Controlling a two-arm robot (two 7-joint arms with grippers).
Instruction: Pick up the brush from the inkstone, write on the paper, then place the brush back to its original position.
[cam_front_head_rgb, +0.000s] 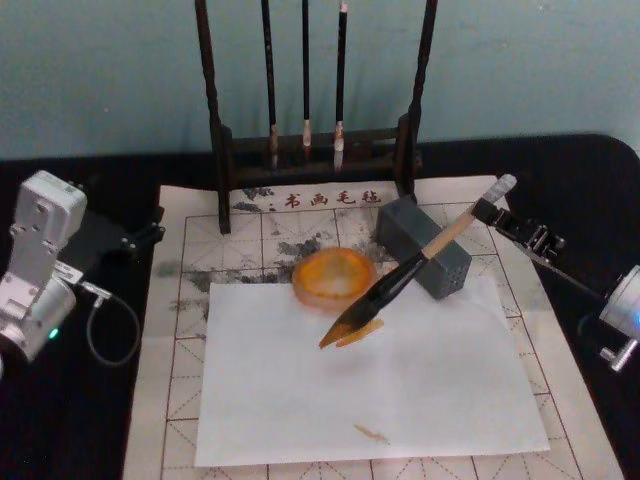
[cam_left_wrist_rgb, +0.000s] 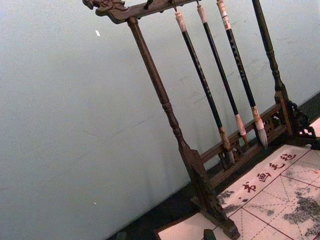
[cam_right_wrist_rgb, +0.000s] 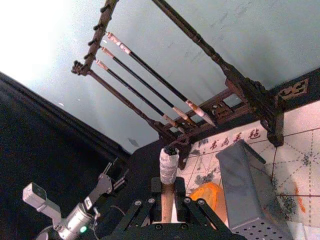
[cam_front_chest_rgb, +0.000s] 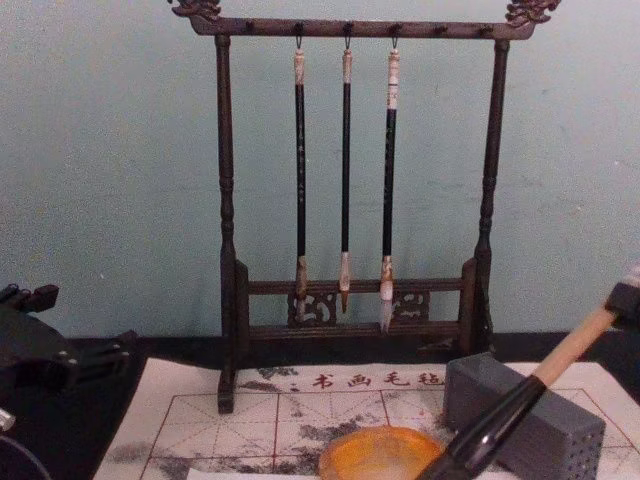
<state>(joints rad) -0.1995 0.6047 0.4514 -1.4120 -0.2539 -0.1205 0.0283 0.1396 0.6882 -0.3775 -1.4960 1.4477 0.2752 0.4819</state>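
Our right gripper (cam_right_wrist_rgb: 167, 201) is clamping its fingers shut around the brush (cam_front_head_rgb: 410, 265) on its pale wooden handle, bushy golden-brown bristles slanting beyond them over the red-gridded paper (cam_front_head_rgb: 175, 390). Our left gripper (cam_front_head_rgb: 148, 235) is idling aside, open and empty.

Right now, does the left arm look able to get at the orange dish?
Probably yes. The left gripper sits left of the gridded paper, nothing standing between it and the orange dish; the brush, held by the right gripper, slants in from the other side.
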